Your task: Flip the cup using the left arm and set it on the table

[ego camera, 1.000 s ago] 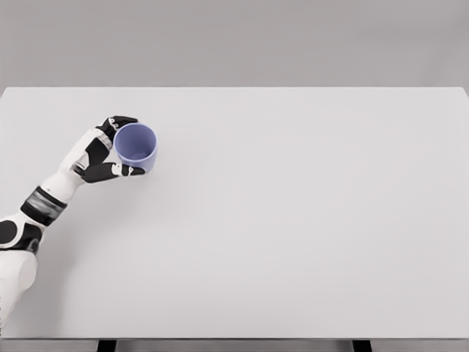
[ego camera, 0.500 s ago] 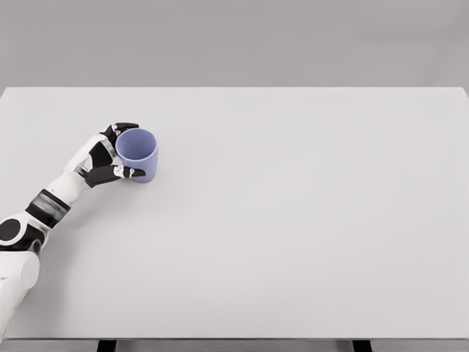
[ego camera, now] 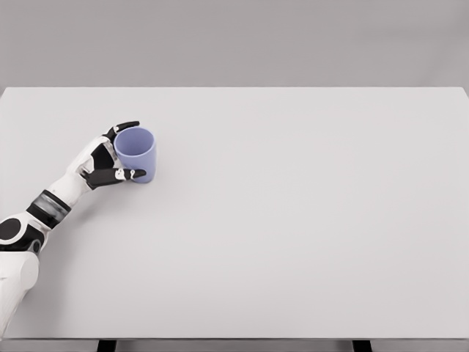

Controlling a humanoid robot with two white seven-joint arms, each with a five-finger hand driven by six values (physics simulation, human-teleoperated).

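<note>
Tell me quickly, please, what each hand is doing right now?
Left hand: closed around the blue cup, which stands mouth-up at the left of the table.
Right hand: not in view.

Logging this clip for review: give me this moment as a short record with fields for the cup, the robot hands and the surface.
cup: blue cup, upright, opening up, standing on the table's left part
left robot hand: left robot hand around the cup from its left side, fingers wrapping front and back
grip: appears closed on the cup, not yet released
right robot hand: not in view
table: white table, nothing else on it in view
task state: cup looks flipped upright and set down
</note>
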